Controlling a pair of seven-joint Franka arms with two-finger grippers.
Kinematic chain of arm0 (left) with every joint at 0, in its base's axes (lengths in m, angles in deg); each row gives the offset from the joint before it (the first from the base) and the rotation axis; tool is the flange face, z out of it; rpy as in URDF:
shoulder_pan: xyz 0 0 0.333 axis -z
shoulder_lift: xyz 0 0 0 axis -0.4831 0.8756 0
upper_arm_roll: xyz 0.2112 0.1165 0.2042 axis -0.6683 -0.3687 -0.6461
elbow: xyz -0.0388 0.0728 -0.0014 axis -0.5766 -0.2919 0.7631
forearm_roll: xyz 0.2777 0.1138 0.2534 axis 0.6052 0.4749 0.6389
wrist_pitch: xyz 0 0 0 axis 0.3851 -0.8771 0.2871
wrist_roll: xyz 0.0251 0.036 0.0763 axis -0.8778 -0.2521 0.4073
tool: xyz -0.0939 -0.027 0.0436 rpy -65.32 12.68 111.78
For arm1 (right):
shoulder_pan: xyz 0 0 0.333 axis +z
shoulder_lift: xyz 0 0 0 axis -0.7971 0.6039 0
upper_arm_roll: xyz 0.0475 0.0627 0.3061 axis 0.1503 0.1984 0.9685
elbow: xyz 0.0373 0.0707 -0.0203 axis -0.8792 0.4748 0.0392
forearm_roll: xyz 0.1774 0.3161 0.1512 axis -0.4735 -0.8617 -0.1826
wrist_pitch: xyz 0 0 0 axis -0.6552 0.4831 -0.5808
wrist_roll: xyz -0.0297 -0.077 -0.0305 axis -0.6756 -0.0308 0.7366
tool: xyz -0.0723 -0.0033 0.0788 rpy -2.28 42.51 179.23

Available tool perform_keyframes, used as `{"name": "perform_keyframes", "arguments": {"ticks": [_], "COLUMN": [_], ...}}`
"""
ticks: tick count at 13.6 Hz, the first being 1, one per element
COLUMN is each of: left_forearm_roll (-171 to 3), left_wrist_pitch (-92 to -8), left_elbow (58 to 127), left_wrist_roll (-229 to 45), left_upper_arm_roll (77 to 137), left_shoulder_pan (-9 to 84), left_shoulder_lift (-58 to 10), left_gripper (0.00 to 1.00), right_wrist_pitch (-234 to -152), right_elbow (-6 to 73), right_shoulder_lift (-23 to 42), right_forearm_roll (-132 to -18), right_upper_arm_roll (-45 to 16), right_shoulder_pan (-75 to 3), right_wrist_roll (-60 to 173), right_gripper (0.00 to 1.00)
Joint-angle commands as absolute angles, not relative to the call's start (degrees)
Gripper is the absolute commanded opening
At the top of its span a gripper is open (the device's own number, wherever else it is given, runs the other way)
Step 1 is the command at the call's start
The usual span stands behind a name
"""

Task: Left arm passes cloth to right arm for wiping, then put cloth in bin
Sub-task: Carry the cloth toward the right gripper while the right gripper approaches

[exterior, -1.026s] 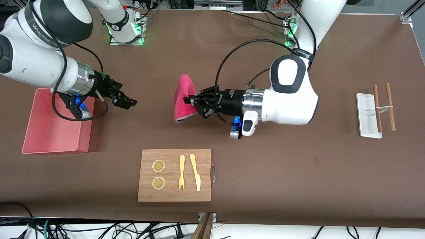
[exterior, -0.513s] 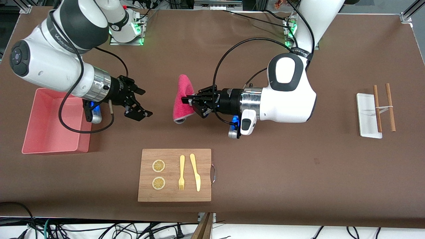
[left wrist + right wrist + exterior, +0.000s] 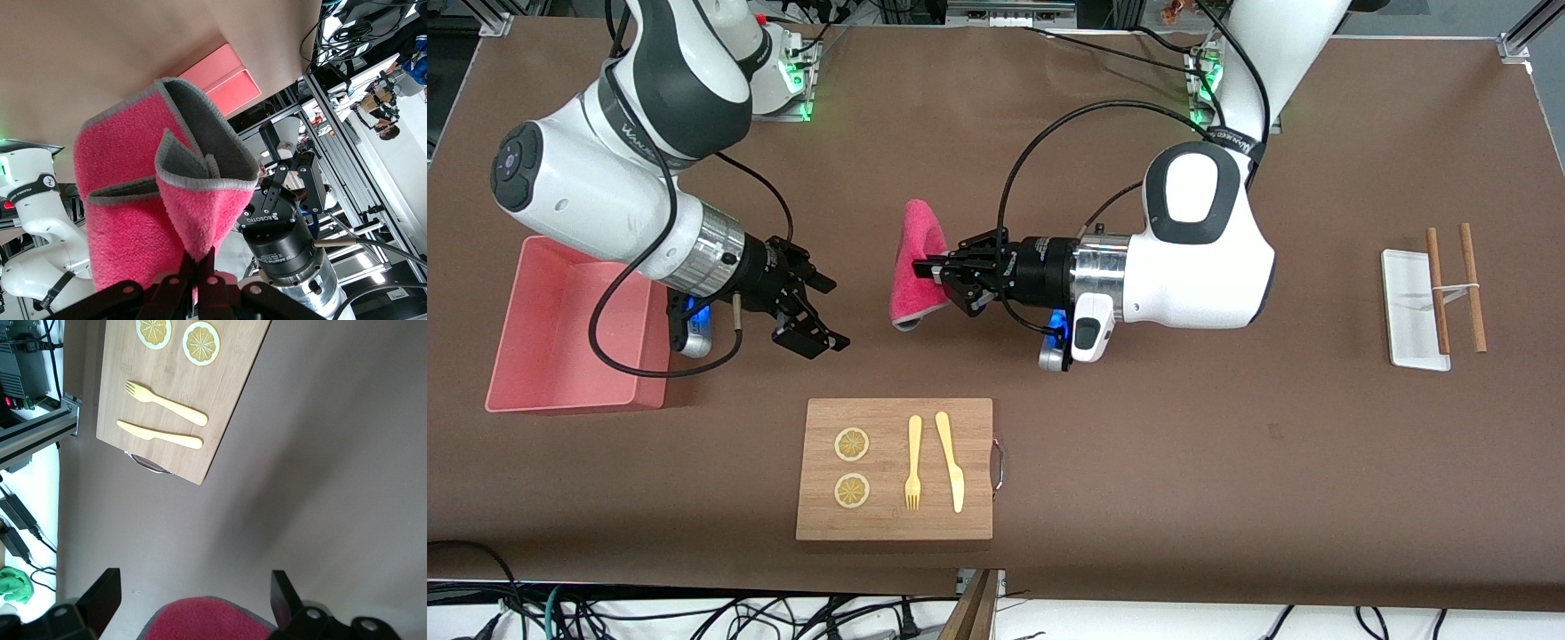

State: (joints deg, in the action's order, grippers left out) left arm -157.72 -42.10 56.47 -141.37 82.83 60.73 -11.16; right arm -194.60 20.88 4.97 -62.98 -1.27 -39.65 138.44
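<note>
The cloth (image 3: 918,264), a crimson-pink towel with a grey edge, hangs in the air over the middle of the table. My left gripper (image 3: 926,268) is shut on one of its folds, as the left wrist view shows (image 3: 198,261), the cloth (image 3: 147,200) spreading out past the fingertips. My right gripper (image 3: 829,314) is open and empty, pointing mostly down at the table, a short way off from the cloth toward the right arm's end. In the right wrist view the cloth's top (image 3: 207,620) shows between the spread fingers (image 3: 101,595). The bin (image 3: 569,333), a pale pink tub, stands at the right arm's end.
A wooden board (image 3: 895,469) with two lemon slices, a fork and a knife lies nearer the front camera than the cloth. A small white tray (image 3: 1410,311) with two brown sticks sits at the left arm's end.
My right gripper has moved from beside the bin toward the cloth, and lower in the front view. The left arm and the cloth have barely moved.
</note>
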Motion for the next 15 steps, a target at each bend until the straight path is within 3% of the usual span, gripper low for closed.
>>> {"name": "perform_keyframes", "arguments": {"ticks": [1,8,15], "left_forearm_roll": [-158.84,-158.67,-158.49], "left_wrist_pitch": [-42.42,-42.42,-42.42], "left_elbow": [54.70,54.70,54.78], "left_wrist_roll": [-142.36,-142.45,-141.93], "left_upper_arm_roll": [82.53,82.53,82.44], "left_shoulder_pan": [60.88,60.79,60.88], "left_shoulder_lift": [-10.38,-10.47,-10.47], "left_gripper": [0.00,0.00,0.00], "right_wrist_pitch": [-194.40,-186.50,-185.26], "right_elbow": [18.71,18.53,17.39], "right_shoulder_lift": [5.89,6.24,6.15], "right_forearm_roll": [-64.25,-64.16,-66.09], "right_upper_arm_roll": [-1.50,-1.76,-1.94], "right_shoulder_pan": [-39.05,-37.20,-38.88], "right_wrist_roll": [138.30,137.52,137.95], "right_gripper": [0.99,0.99,0.99]}}
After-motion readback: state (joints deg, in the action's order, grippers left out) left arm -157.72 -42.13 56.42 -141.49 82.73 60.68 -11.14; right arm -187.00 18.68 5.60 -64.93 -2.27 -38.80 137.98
